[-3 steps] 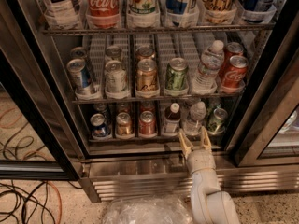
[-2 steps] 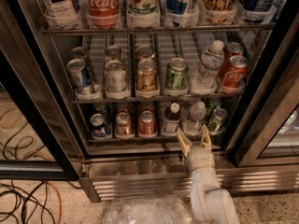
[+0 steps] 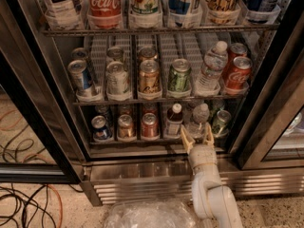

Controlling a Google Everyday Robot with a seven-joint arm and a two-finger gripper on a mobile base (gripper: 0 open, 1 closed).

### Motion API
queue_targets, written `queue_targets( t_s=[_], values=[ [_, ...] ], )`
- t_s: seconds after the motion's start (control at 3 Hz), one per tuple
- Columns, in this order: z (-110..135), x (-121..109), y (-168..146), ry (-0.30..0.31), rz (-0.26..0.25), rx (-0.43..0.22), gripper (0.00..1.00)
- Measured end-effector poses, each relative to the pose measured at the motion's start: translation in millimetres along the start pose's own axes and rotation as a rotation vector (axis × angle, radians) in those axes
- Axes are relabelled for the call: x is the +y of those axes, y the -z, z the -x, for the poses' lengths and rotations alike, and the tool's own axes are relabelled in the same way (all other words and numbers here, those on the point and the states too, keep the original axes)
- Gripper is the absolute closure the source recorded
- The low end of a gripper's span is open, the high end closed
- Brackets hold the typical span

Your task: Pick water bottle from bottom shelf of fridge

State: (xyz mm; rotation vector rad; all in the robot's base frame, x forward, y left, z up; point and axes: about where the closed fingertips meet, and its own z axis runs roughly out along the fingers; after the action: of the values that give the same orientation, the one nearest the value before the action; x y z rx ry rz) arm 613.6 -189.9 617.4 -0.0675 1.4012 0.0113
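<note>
The water bottle (image 3: pixel 199 119), small, clear and ribbed with a white cap, stands on the bottom shelf (image 3: pixel 156 140) of the open fridge (image 3: pixel 156 170), second lane from the right. My gripper (image 3: pixel 196 135) is at the shelf's front lip, directly in front of the bottle. Its two tan fingers (image 3: pixel 185 137) are spread apart on either side of the bottle's base, which they partly hide. The white arm rises from the bottom of the view.
On the bottom shelf, a dark-liquid bottle with a white cap (image 3: pixel 174 120) stands left of the water bottle and a green can (image 3: pixel 220 122) right of it. Cans (image 3: pixel 149 125) fill the left lanes. A taller clear bottle (image 3: pixel 211 68) is one shelf up. Cables (image 3: pixel 23 198) lie on the floor.
The gripper has barely moved and stays at the shelf front with its fingers spread by the water bottle. Nothing else has changed.
</note>
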Motion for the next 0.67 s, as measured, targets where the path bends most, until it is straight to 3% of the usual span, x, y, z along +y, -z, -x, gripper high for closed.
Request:
queue_targets(
  t_s=[0.67],
  values=[
    [0.9, -3.1, -35.5, 0.000, -0.012, 0.006, 0.35]
  ],
)
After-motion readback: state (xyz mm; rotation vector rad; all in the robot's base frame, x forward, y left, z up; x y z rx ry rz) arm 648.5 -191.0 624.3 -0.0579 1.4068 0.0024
